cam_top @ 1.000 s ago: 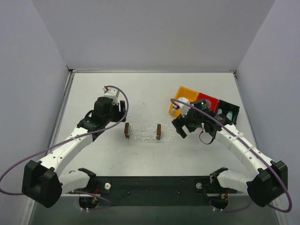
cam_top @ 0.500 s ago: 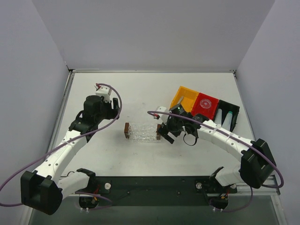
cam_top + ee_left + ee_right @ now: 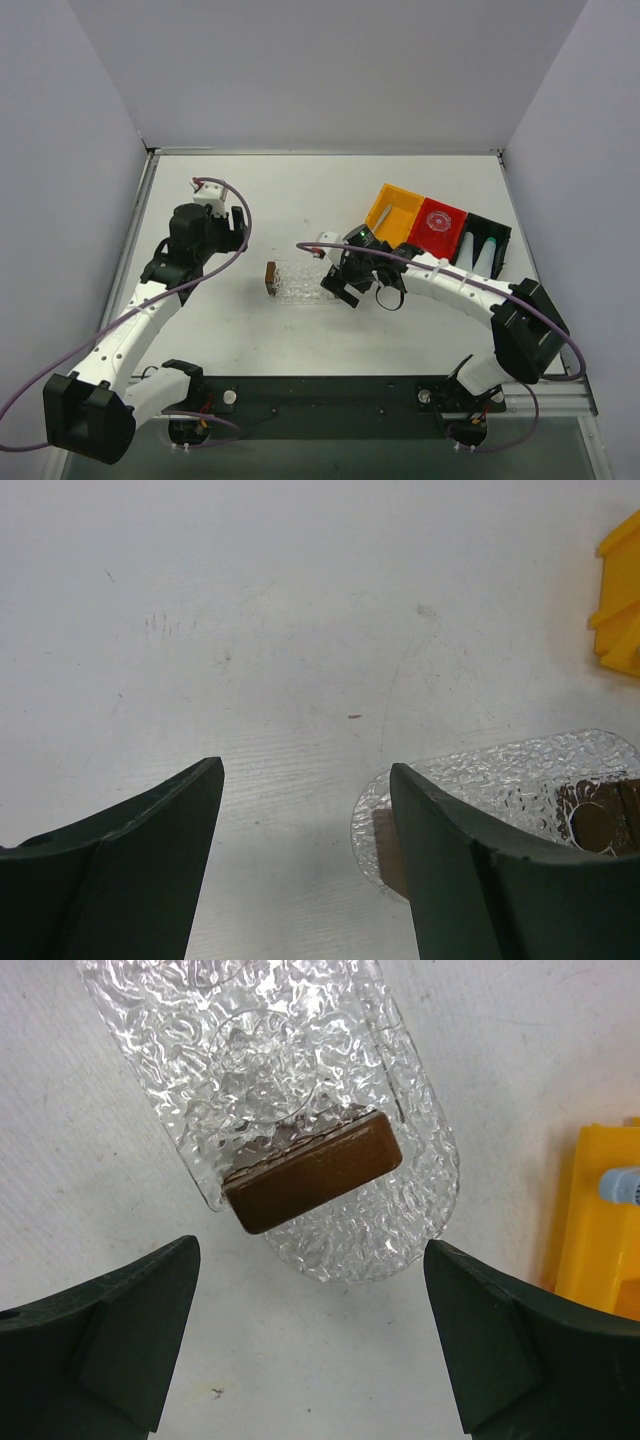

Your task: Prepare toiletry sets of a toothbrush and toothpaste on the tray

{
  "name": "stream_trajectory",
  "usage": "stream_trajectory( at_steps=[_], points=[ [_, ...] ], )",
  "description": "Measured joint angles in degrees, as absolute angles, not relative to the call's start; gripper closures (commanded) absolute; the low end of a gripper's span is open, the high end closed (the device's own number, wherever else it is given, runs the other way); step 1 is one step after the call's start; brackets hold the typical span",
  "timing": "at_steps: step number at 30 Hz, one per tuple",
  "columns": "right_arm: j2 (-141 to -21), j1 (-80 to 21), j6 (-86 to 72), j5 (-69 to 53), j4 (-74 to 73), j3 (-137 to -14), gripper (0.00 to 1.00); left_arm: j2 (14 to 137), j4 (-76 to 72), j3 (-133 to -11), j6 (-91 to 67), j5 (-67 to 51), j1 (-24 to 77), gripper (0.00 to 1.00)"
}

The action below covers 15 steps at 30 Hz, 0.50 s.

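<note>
The transparent bumpy tray lies mid-table with a small brown block at each end. My right gripper is open and empty, hovering just off the tray's right end, next to one brown block. My left gripper is open and empty, up and left of the tray. A toothbrush lies in the yellow bin. Pale light-blue pieces stand in the black bin; I cannot tell whether they are toothbrushes. A light-blue tip shows in the yellow bin.
The yellow bin, a red bin holding a clear round cup, and a black bin sit in a row at the right. The other brown block stands at the tray's left end. Walls enclose the table on three sides.
My right gripper has moved left from beside the bins to the tray's right end. My left arm has drawn back up and left, away from the tray.
</note>
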<state>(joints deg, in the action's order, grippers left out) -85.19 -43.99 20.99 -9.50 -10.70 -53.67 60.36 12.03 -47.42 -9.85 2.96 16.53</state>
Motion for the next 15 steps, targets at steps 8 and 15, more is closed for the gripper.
stream_trajectory(
  at_steps=[8, 15],
  points=[
    [-87.0, -44.0, 20.2, -8.1, -8.9, -55.9, 0.12, 60.0, 11.3, -46.4, -10.0, 2.9, 16.3, 0.22],
    [-87.9, -44.0, 19.6, -7.4, -8.0, -56.6, 0.12, 60.0, 11.2, -46.3, -10.1, 2.9, 15.9, 0.22]
  ],
)
